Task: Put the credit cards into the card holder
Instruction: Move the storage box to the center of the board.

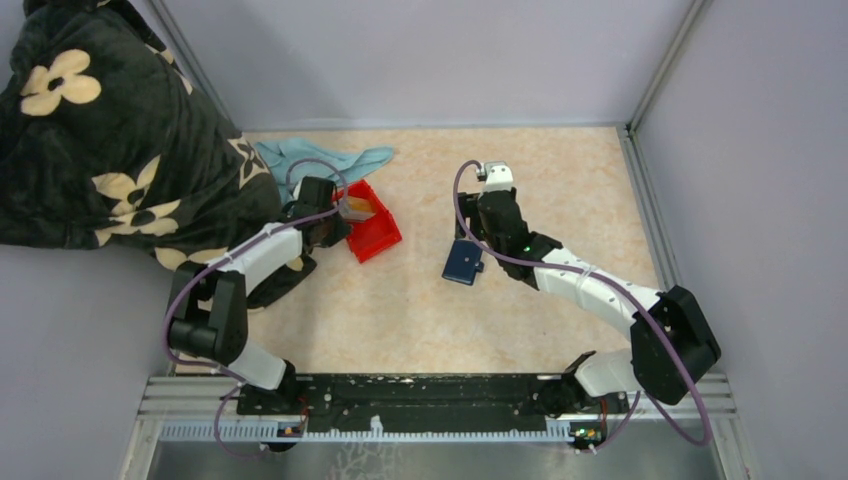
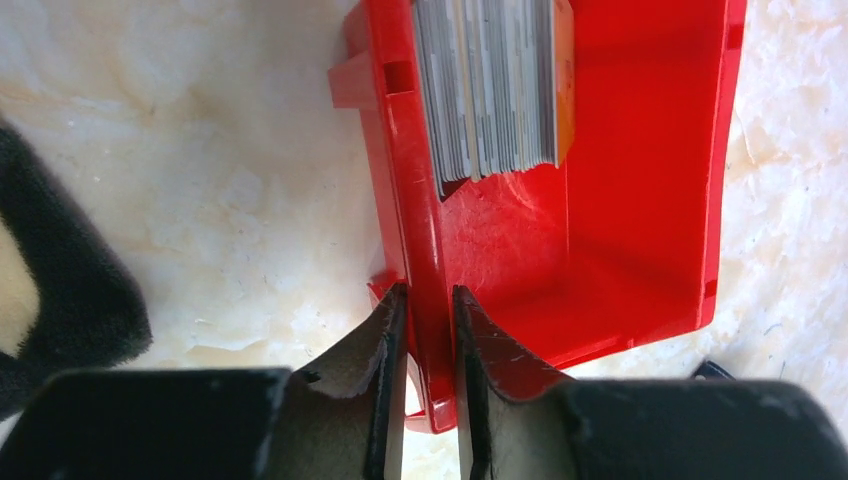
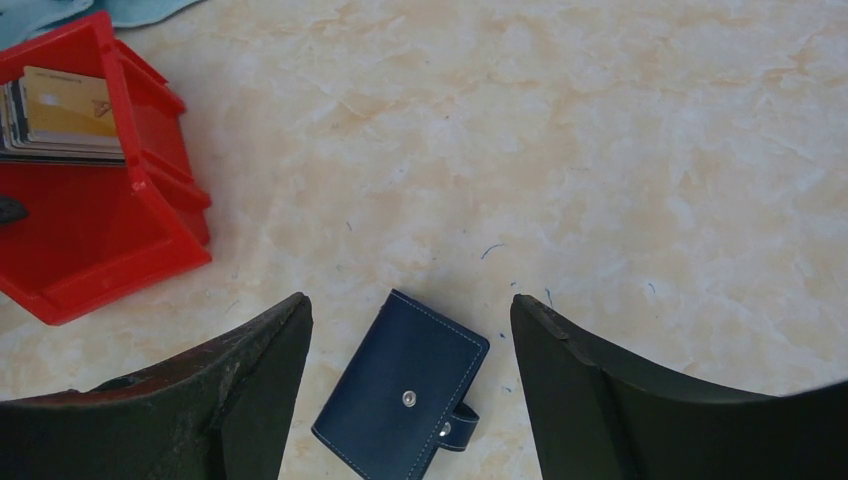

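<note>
Clearly the left gripper (image 2: 430, 300) has the side wall of the red bin (image 2: 640, 200) pinched between its two fingers, one pressed to each face near the bin's open front corner. The credit cards (image 2: 490, 90) stand as a tight stack on edge further inside, against that same wall, a tan one on the outer face. None has been lifted out yet.

I judge this step to be steadying or repositioning the bin. To do it well, the grip should sit low and square on the wall, and any drag should stay flat along the table (image 1: 500, 180) so the stack does not topple or fan out.

The right gripper (image 3: 408, 300) hangs over the card holder (image 3: 400, 395) with its jaws spread wide and nothing in them. The card holder lies flat on the table, well apart from the bin, its snap tab (image 3: 460, 425) unfastened. It must be opened before a card can go in.

Around the bin, a teal cloth (image 1: 320, 158) lies just behind it and a black floral blanket (image 1: 100, 130) bulges in beside the left arm, so there is little room to swing on that side. The bin's own walls hem in the cards, so a picking finger has to come from above or through the open front
</note>
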Robot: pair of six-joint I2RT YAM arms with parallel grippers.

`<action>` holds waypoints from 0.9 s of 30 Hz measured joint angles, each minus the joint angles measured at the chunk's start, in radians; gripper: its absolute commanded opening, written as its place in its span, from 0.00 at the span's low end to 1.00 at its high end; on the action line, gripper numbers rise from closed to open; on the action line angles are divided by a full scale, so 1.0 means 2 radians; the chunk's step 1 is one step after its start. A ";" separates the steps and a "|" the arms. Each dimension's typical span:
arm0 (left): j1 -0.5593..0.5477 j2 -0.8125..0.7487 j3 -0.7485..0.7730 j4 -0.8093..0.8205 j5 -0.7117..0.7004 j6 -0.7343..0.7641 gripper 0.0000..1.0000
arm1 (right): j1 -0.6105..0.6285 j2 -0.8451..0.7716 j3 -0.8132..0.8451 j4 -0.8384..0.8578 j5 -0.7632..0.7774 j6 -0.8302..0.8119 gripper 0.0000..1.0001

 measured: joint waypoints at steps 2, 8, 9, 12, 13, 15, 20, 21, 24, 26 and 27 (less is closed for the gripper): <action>-0.006 0.002 0.005 -0.006 0.000 0.000 0.20 | 0.000 0.000 0.000 0.000 -0.001 0.000 0.74; -0.037 0.019 0.028 -0.021 -0.004 -0.002 0.20 | 0.000 0.000 0.000 0.000 -0.002 0.000 0.74; -0.042 0.023 0.032 -0.023 -0.005 -0.003 0.20 | 0.000 0.000 0.000 -0.001 -0.002 0.000 0.74; -0.060 0.032 0.043 -0.028 -0.009 -0.010 0.20 | 0.000 0.000 0.000 -0.002 -0.002 0.000 0.74; -0.067 0.036 0.048 -0.031 -0.010 -0.012 0.20 | 0.000 0.000 0.000 -0.003 -0.002 0.000 0.74; -0.080 0.045 0.057 -0.033 -0.013 -0.015 0.21 | 0.000 0.000 0.000 -0.004 -0.002 0.000 0.74; -0.112 0.066 0.080 -0.035 -0.020 -0.028 0.24 | 0.000 0.000 0.000 -0.005 -0.003 0.000 0.74; -0.117 0.069 0.084 -0.035 -0.021 -0.031 0.25 | 0.000 -0.001 0.000 -0.006 -0.003 0.000 0.74; -0.128 0.078 0.093 -0.035 -0.022 -0.038 0.27 | 0.000 -0.001 -0.001 -0.008 -0.005 0.000 0.74; -0.132 0.083 0.097 -0.035 -0.022 -0.043 0.30 | 0.000 -0.004 -0.004 -0.008 -0.007 0.000 0.74; -0.134 0.085 0.099 -0.035 -0.022 -0.045 0.31 | 0.000 -0.007 -0.006 -0.009 -0.009 0.000 0.74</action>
